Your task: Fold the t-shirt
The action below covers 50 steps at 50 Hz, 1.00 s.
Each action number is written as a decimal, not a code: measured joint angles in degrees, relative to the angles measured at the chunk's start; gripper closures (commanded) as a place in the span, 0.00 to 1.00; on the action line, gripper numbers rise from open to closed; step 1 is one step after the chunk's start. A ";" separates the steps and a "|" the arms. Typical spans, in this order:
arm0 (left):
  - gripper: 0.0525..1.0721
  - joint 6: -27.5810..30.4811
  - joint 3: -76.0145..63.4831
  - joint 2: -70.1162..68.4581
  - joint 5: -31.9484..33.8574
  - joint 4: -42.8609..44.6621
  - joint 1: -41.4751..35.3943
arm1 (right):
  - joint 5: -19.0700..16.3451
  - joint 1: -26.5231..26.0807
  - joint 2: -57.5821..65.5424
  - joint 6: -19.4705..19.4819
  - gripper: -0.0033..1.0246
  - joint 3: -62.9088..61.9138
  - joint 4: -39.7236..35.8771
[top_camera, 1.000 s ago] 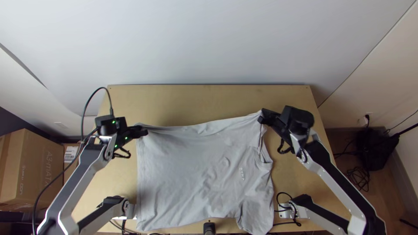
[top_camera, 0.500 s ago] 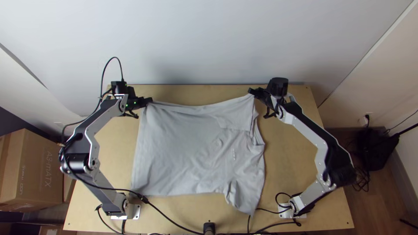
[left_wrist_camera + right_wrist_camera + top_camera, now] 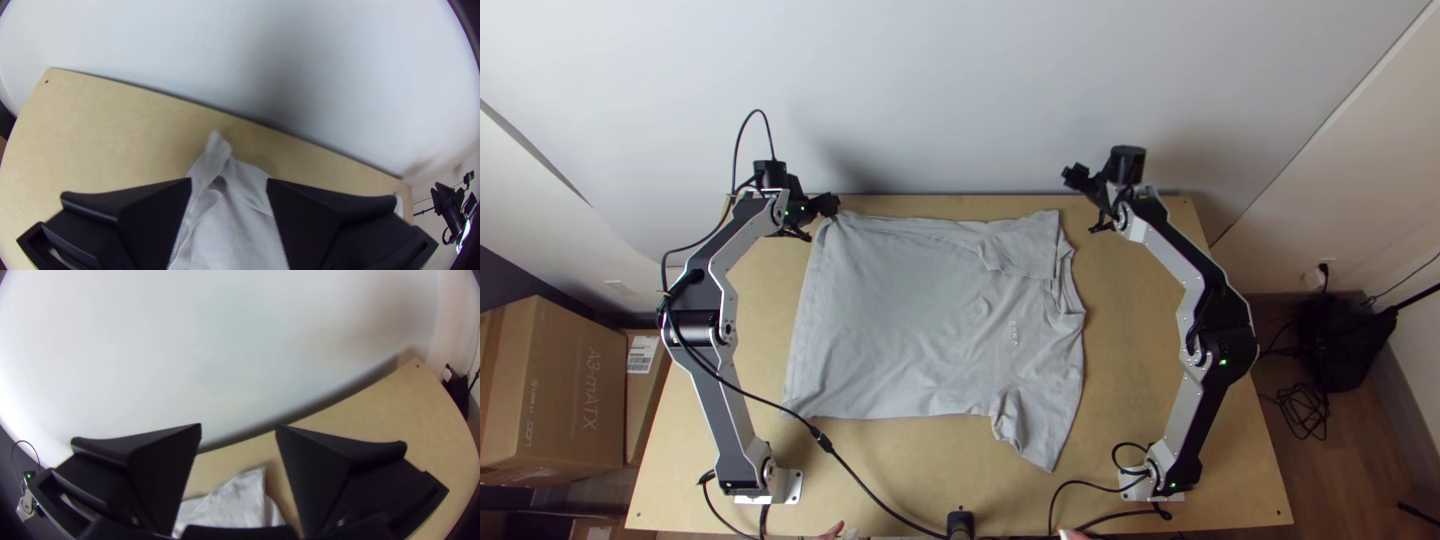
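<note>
In the top view the grey t-shirt (image 3: 920, 310) lies spread on the table, hem at the left and collar and sleeves at the right, lightly wrinkled. My left gripper (image 3: 832, 205) is at its far left corner. In the left wrist view that gripper (image 3: 229, 187) stands open, the shirt's corner (image 3: 215, 160) between its fingers but not clamped. My right gripper (image 3: 1072, 178) is beyond the shirt's far right corner in the top view. The right wrist view has this gripper (image 3: 238, 432) open above the table's far edge, with a sleeve corner (image 3: 245, 490) lower down.
The wooden table (image 3: 1140, 350) meets the white wall at its far edge. Black cables (image 3: 870, 490) run along the near side. Fingertips of a person (image 3: 832, 530) show at the near edge. Cardboard boxes (image 3: 555, 380) stand beside the table at left.
Both arms have moved toward the far edge, drawing the shirt that way. Both grippers have let go of the cloth, whose far edge has sunk to the table, and the right gripper has moved off it.
</note>
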 measured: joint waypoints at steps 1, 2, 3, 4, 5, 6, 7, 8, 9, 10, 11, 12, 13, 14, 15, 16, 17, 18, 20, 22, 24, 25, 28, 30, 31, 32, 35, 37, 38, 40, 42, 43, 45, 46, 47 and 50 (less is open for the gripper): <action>0.04 -0.22 0.48 0.00 0.09 -0.20 0.00 | -0.04 -0.39 -0.02 -0.11 0.04 0.63 -0.20; 0.04 -0.24 0.85 -0.04 0.24 -0.33 0.00 | -0.20 -0.76 -0.13 -0.15 0.04 1.05 -0.33; 0.04 -0.59 1.40 -0.13 0.33 -0.42 0.00 | -0.37 -1.16 -0.42 -0.15 0.04 1.46 -0.52; 0.04 -0.66 1.70 -0.15 0.44 -0.42 0.00 | -0.68 -1.60 -0.72 -0.15 0.04 1.60 -0.76; 0.04 -1.01 2.10 -0.37 0.61 -0.50 0.02 | -0.90 -2.01 -1.20 -0.15 0.04 1.62 -1.03; 0.04 -1.11 2.32 -0.48 0.68 -0.63 0.02 | -1.11 -2.43 -1.64 -0.15 0.04 1.62 -1.64; 0.04 -1.40 2.54 -0.79 0.81 -0.90 0.02 | -1.36 -2.78 -2.23 -0.15 0.04 1.62 -2.51; 0.04 -1.53 2.69 -1.05 0.83 -1.31 0.02 | -1.53 -3.10 -2.78 -0.13 0.04 1.62 -3.61; 0.04 -1.68 2.80 -1.42 0.85 -1.90 0.02 | -1.57 -3.48 -3.32 0.09 0.04 1.62 -4.74; 0.04 -1.77 2.86 -1.86 0.87 -2.49 0.02 | -1.79 -3.82 -4.13 0.33 0.04 1.62 -6.32; 0.04 -1.99 2.91 -2.36 0.87 -3.13 0.04 | -2.21 -4.15 -5.03 0.52 0.04 1.62 -8.02; 0.04 -2.14 3.02 -2.86 1.03 -3.80 0.09 | -2.67 -4.44 -5.92 0.55 0.04 1.62 -9.73; 0.04 -2.25 3.17 -3.41 1.07 -4.74 0.13 | -3.04 -4.68 -7.10 0.66 0.04 1.62 -11.56; 0.04 -2.36 3.28 -4.09 1.07 -5.29 0.17 | -3.41 -4.87 -8.02 0.74 0.04 1.62 -13.49; 0.04 -2.40 3.41 -4.79 1.09 -6.12 0.20 | -3.69 -5.07 -9.44 0.76 0.04 1.62 -15.34; 0.04 -2.54 3.45 -5.62 1.18 -6.71 0.28 | -4.11 -5.18 -10.69 0.96 0.04 1.62 -17.68; 0.04 -2.56 3.48 -6.47 1.27 -7.54 0.37 | -4.46 -5.20 -12.00 0.94 0.04 1.62 -19.80; 0.04 -2.56 3.54 -7.37 1.27 -8.17 0.48 | -4.85 -5.31 -13.49 1.01 0.04 1.62 -21.92; 0.04 -2.56 3.61 -9.42 1.66 -9.75 0.70 | -5.90 -5.46 -16.28 1.16 0.04 1.60 -26.16; 0.04 -2.58 3.65 -11.61 2.58 -11.74 1.09 | -7.61 -5.64 -20.00 1.20 0.04 1.55 -30.91; 0.04 -2.56 3.65 -14.08 2.93 -13.88 1.46 | -10.21 -6.19 -23.19 1.22 0.04 1.40 -34.71; 0.04 -2.58 3.65 -15.28 3.34 -15.37 1.70 | -12.07 -6.49 -24.52 1.20 0.04 1.18 -36.61; 0.04 -2.54 3.43 -19.30 4.74 -18.23 2.71 | -16.74 -8.37 -29.55 1.38 0.06 -0.24 -41.70; 0.04 -2.54 2.34 -22.80 5.64 -18.82 3.48 | -18.45 -9.70 -32.89 1.36 0.07 -2.08 -44.54; 0.04 -2.51 1.44 -24.57 6.08 -18.82 3.89 | -18.82 -10.36 -34.58 1.11 0.07 -3.37 -45.77; 0.04 -2.47 0.35 -26.12 6.49 -18.88 4.28 | -19.08 -11.06 -36.06 0.94 0.07 -4.61 -46.60; 0.04 -1.95 -2.99 -31.82 7.10 -19.52 5.35 | -19.45 -12.85 -41.66 -0.31 0.07 -10.36 -48.74; 0.04 -1.36 -5.38 -35.28 7.10 -20.57 5.97 | -19.50 -13.44 -44.96 -0.90 0.07 -15.06 -49.31; 0.04 -1.20 -6.21 -36.59 7.13 -21.00 6.21 | -19.47 -13.55 -46.84 -1.05 0.07 -17.70 -49.55; 0.04 -0.96 -8.28 -39.71 7.21 -21.84 6.51 | -19.54 -13.57 -49.53 -1.29 0.07 -21.79 -49.83; 0.04 -0.79 -10.38 -42.77 7.26 -22.88 6.58 | -19.69 -13.49 -52.39 -1.55 0.07 -26.23 -50.29; 0.04 -0.72 -11.26 -44.06 7.28 -23.37 6.58 | -19.67 -13.33 -53.99 -1.86 0.07 -28.79 -50.36; 0.04 -0.52 -12.74 -46.40 7.32 -24.55 6.62 | -19.67 -13.03 -56.50 -2.60 0.08 -32.41 -50.49; 0.04 -0.31 -13.20 -47.21 7.50 -25.22 6.62 | -19.67 -12.81 -57.42 -2.84 0.10 -34.21 -50.60; 0.04 -0.09 -13.84 -48.37 7.56 -25.94 6.67 | -19.67 -12.55 -58.64 -3.10 0.13 -36.22 -50.77; 0.04 0.35 -15.19 -51.06 7.69 -27.69 7.02 | -19.67 -11.06 -60.87 -3.50 0.17 -40.28 -51.89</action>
